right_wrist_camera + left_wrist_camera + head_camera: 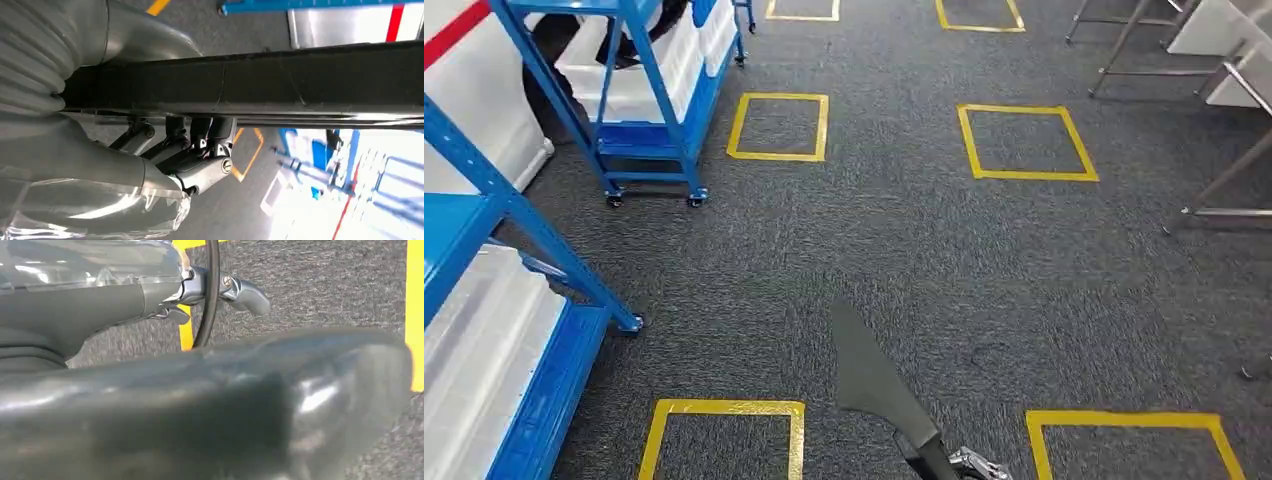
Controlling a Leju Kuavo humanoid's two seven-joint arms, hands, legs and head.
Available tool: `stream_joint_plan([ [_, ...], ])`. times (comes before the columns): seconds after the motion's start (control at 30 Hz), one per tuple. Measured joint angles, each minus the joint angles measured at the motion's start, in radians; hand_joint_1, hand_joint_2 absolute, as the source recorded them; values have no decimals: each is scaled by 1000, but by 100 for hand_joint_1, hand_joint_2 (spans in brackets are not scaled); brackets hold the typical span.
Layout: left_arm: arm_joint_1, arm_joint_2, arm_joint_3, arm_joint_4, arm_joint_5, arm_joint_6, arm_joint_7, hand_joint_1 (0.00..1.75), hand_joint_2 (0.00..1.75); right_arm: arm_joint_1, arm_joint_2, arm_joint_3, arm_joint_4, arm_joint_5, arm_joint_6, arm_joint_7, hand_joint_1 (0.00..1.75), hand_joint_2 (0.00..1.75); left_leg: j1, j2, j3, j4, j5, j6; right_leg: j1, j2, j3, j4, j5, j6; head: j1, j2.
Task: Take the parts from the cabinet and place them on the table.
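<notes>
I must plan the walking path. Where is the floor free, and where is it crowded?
Free: the dark grey carpet between the yellow tape squares. Crowded: the left side, with the blue wheeled rack holding white bins, and the far right, with metal table legs.

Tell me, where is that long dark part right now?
The long dark part is in the right hand, low in the head view, sticking out over the carpet between two yellow floor squares.

grey ribbed wrist cover (30,55), clear plastic wrap, dark fingers (200,150) w/ silver screw.
</notes>
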Motion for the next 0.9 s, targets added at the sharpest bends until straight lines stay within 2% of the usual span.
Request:
stream_joint_plan([
  [0.03, 0, 0, 0, 0, 1, 0, 0, 0, 0, 1, 0, 0, 1, 0, 0, 0, 175, 175, -1, 14, 0, 0, -2, 0, -2, -3, -18, 33, -1, 2, 0, 0],
  [0.07, 0, 0, 0, 0, 1, 1, 1, 0, 0, 2, 0, 0, 3, 0, 0, 0, 175, 175, -1, 28, 2, 0, -4, -2, -3, -6, -9, 14, 22, 2, 0, 0],
  [0.1, -2, 0, 0, 0, 1, 1, 1, 0, 0, 3, 0, 0, 5, 0, 0, 0, 175, 175, -1, 40, 4, 0, -7, -4, -4, -10, 24, -47, 62, 1, 0, 0],
  [0.13, -3, 0, 0, 0, 1, 1, 1, 0, 0, 3, 0, 0, 5, 0, 0, 0, 175, 175, -1, 52, 8, 0, -11, -6, -3, -21, 71, -132, 104, -2, 0, 0],
  [0.17, -4, 0, 0, 0, 0, 1, 1, 0, 0, 3, 0, 0, 5, 0, 0, 0, 175, 175, -1, 63, 15, 0, -15, -10, 0, -59, 125, -225, 138, -8, 0, 0],
  [0.2, -3, 0, 0, 0, 0, 1, 1, 0, 0, 1, 0, 0, 5, 0, 0, 0, 175, 175, -4, 71, 19, 1, -19, -16, 8, -102, 145, -271, 130, -15, 0, 0],
  [0.23, -3, 0, 0, 0, 0, 1, 0, 0, 0, -1, 0, 0, 5, 0, 0, 1, 175, 175, -8, 78, 20, 2, -26, -25, 13, -88, 147, -274, 134, -19, 0, 0],
  [0.33, -9, -1, 0, 0, 0, 2, 1, 0, 0, 3, 0, -1, 6, 1, 2, 0, 175, 175, -6, 113, 39, -3, -33, -40, 18, -48, 144, -276, 132, -33, 0, 0],
  [0.37, -10, -2, 0, 0, 0, 3, 2, 0, 0, 3, 0, -1, 6, 1, 2, -1, 175, 175, -5, 108, 47, -5, -37, -49, 10, -36, 154, -285, 137, -40, 0, 0],
  [0.4, -11, -2, 0, 0, 0, 3, 2, 0, 0, 5, 0, -1, 6, 2, 5, -3, 175, 175, 1, 53, 45, 14, -51, -53, 7, -27, 159, -291, 140, -44, 0, 0],
  [0.43, -10, -2, 0, 0, 0, 3, 2, 0, 0, 1, 0, -1, 6, 3, 8, -3, 175, 175, 2, 4, 20, 66, -86, -55, 6, -15, 159, -292, 141, -49, 0, 0],
  [0.47, -8, -2, 0, 0, 0, 3, 2, 0, 0, -4, -3, -1, 6, 3, 11, -3, 175, 175, 2, -18, -20, 148, -130, -56, 6, -3, 159, -291, 140, -53, 0, 0],
  [0.5, -5, -2, 0, 0, 0, 3, 3, 0, 0, -5, -3, -1, 7, 4, 13, -4, 175, 175, 2, -27, -61, 230, -164, -57, 7, 9, 159, -291, 138, -55, 0, 0],
  [0.53, -2, -2, 0, 0, 0, 4, 3, 0, 0, -5, -3, -1, 8, 4, 15, -4, 175, 175, 1, -28, -101, 301, -186, -58, 9, 25, 160, -291, 138, -56, 0, 0],
  [0.57, 1, -2, 0, 0, 0, 4, 4, 0, 0, -4, -3, -1, 9, 4, 16, -4, 175, 175, 2, -28, -122, 328, -179, -58, 10, 41, 161, -289, 137, -56, 0, 0],
  [0.6, 3, -2, 0, 0, 0, 4, 5, 0, 0, -4, -3, -1, 11, 4, 16, -4, 175, 175, 1, -28, -119, 304, -147, -57, 10, 56, 162, -288, 137, -57, 0, 0],
  [0.63, 2, -2, 0, 0, 1, 4, 5, 0, 0, -4, -3, -1, 13, 5, 16, -4, 175, 175, 1, -31, -100, 246, -102, -54, 10, 71, 164, -286, 135, -56, 0, 0],
  [0.67, 1, -2, 0, 0, 1, 4, 5, 0, 0, -4, -3, -1, 14, 5, 16, -4, 175, 175, 2, -42, -64, 154, -44, -50, 9, 87, 167, -284, 133, -53, 0, 0],
  [0.7, 1, -2, 0, 0, 0, 4, 5, 0, 0, -5, -3, -1, 14, 5, 16, -5, 175, 175, 2, -72, -32, 71, 1, -47, 8, 99, 167, -281, 130, -50, 0, 0],
  [0.73, 2, -1, 0, 0, 0, 3, 5, 0, 0, -5, -3, -1, 14, 5, 16, -5, 175, 175, 3, -131, -23, 34, 4, -42, 9, 106, 160, -274, 127, -46, 0, 0],
  [0.77, 0, -1, 0, 0, 0, 3, 5, 0, 0, -7, -3, -2, 15, 5, 16, -5, 175, 175, 9, -128, -20, 20, -2, -40, 10, 123, 152, -266, 125, -40, 0, 0],
  [0.8, -1, -1, 0, 0, -1, 3, 5, 0, 0, -7, -3, -2, 15, 6, 14, -5, 175, 175, 3, -120, -20, 20, -2, -39, 4, 131, 147, -267, 128, -34, 0, 0],
  [0.87, -3, -1, 0, 0, -1, 3, 5, 0, 0, -2, -3, -2, 16, 10, 14, -5, 175, 175, 0, -96, -14, 12, 1, -24, 2, 156, 144, -274, 131, -17, 0, 0],
  [0.9, -3, -3, 0, 0, -1, 3, 5, 0, 0, -1, -1, -2, 16, 12, 14, -5, 175, 175, 8, -75, -9, 1, 8, -14, 0, 137, 144, -262, 126, -17, 0, 0],
])
